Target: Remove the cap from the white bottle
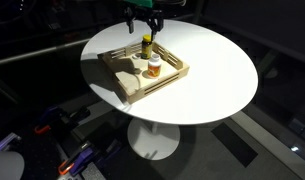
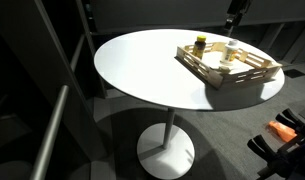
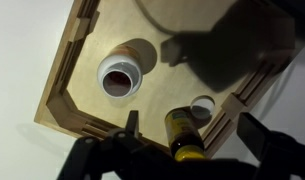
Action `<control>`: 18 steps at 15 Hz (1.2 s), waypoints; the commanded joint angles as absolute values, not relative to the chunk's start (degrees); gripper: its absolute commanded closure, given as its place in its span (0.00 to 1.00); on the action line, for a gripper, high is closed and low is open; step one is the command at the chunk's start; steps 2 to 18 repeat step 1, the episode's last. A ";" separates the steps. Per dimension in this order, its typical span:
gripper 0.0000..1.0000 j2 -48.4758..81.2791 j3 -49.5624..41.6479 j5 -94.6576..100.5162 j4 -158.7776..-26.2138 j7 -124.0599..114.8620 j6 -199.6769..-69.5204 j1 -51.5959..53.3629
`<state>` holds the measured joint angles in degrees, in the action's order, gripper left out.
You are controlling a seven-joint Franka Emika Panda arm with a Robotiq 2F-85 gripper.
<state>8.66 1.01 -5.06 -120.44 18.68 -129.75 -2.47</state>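
The white bottle (image 3: 120,77) stands upright in the wooden tray (image 3: 64,100). In the wrist view its mouth is open, with a dark inside. Its orange label shows in an exterior view (image 1: 152,68) and it is small in an exterior view (image 2: 228,60). The small round white cap (image 3: 202,107) lies on the tray floor near a tray wall, apart from the bottle. My gripper (image 3: 192,128) (image 1: 144,24) is open and empty, high above the tray, its fingers either side of the dark bottle in the wrist view.
A dark bottle with a yellow cap (image 3: 182,138) stands in the tray, also in both exterior views (image 1: 147,45) (image 2: 200,44). The tray (image 1: 127,88) sits on a round white pedestal table (image 1: 217,70). Dark floor and equipment surround the table.
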 commanded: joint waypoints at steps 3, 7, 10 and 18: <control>0.00 8.73 0.94 -5.05 -120.37 18.66 -129.65 -2.40; 0.00 8.73 0.94 -5.05 -120.37 18.66 -129.65 -2.40; 0.00 8.73 0.94 -5.05 -120.37 18.66 -129.65 -2.40; 0.00 8.73 0.94 -5.05 -120.37 18.66 -129.65 -2.40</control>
